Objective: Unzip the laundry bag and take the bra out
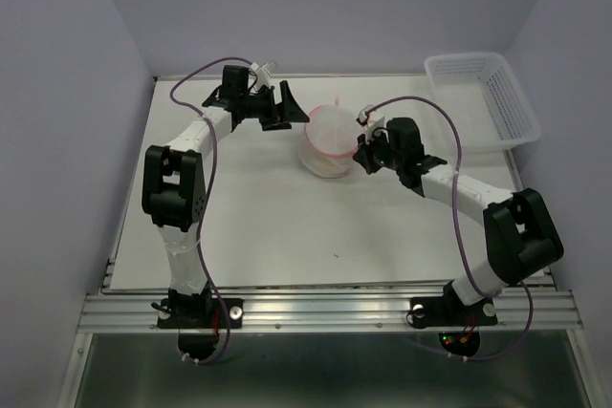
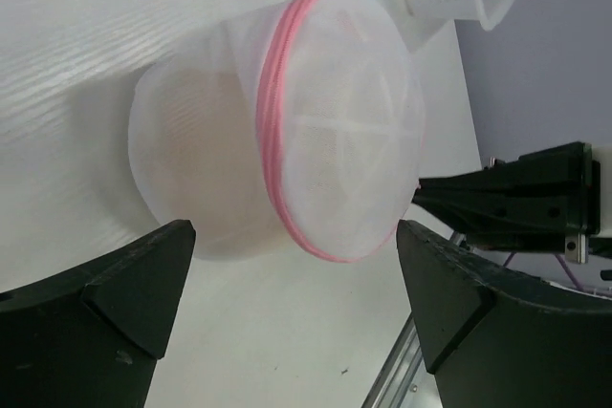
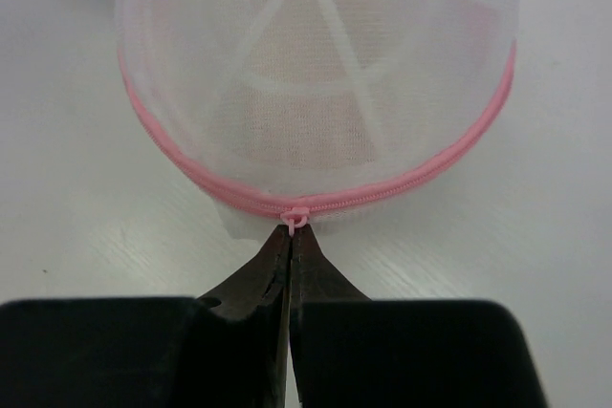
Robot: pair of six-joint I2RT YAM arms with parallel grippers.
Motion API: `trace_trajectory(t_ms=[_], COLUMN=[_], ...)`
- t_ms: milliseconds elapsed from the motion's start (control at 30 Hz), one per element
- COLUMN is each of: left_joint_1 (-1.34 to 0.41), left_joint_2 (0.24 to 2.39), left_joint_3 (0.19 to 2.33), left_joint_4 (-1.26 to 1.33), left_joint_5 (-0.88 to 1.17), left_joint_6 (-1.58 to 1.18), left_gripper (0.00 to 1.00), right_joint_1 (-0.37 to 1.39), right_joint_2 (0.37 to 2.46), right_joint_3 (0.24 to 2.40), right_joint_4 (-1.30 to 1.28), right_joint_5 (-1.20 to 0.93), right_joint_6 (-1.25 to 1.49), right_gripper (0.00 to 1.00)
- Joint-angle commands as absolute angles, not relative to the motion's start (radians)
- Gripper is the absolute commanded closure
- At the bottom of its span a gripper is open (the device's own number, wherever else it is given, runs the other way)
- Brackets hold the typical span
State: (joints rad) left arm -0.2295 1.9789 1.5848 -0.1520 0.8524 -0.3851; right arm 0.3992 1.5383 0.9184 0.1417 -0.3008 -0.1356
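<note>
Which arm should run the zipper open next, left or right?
Right. The right fingers are shut on the zipper pull of the laundry bag; the left fingers stand open beside it, holding nothing.

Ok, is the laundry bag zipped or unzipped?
Zipped: the pink zipper runs closed around the laundry bag, no gap; the right end effector pinches its pull tab.

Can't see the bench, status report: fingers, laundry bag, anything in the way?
Left fingers open, flanking the round white mesh laundry bag with pink zipper rim. Right fingers shut on its pink zipper pull. Zipper closed, nothing in the way.
</note>
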Motion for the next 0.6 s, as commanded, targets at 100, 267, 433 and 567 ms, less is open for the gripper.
trace_trajectory(t_ms=[100, 267, 433, 567], left_joint_1=[-0.230, -0.259, -0.294, -0.322], left_joint_2=[1.827, 1.677, 1.580, 1.571], left_joint_3=[1.383, 1.183, 1.025, 0.959], left_joint_4=[-0.065, 0.030, 0.161, 0.277], left_joint_5=[0.831, 0.793, 0.750, 0.749], left_joint_6=[-0.454, -0.538, -0.655, -0.747], left_gripper=[0.01, 0.01, 0.01, 0.01], right_joint_1=[0.557, 0.621, 0.646, 0.646], right_joint_2=[1.514, 1.511, 1.493, 1.483], right_joint_3=[0.953, 0.976, 0.937, 0.931], right_joint_4=[0.087, 0.106, 0.234, 0.287], right_joint_5=[-0.212, -0.189, -0.215, -0.235], right_joint_6=[-0.045, 0.115, 0.259, 0.310], right_gripper=[0.99, 0.99, 0.99, 0.99])
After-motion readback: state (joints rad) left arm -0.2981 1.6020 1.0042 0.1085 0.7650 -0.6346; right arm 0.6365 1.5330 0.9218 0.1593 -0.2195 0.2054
